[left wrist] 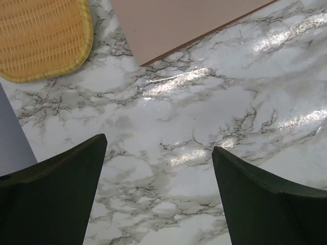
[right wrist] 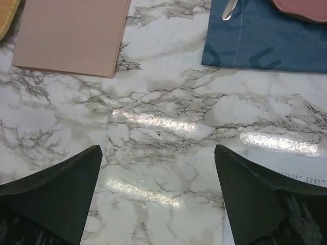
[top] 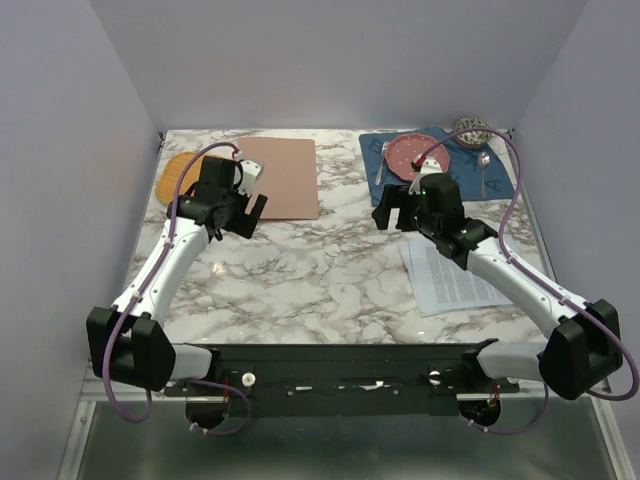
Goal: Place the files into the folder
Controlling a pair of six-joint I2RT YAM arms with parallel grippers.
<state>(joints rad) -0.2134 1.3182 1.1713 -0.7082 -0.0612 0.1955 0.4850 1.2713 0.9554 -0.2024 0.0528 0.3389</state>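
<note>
Both wide open, empty: left claw, right claw; folder far edge nr woven mat; files rt edge, partly under right arm.

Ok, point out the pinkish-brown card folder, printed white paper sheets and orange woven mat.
Pinkish-brown card folder (top: 290,175), top view, cover centre.
Printed white paper sheets (top: 450,285), top view, printed area.
Orange woven mat (left wrist: 41,35), left wrist view, woven surface.

Dense black print covers the files — too small to read.
</note>
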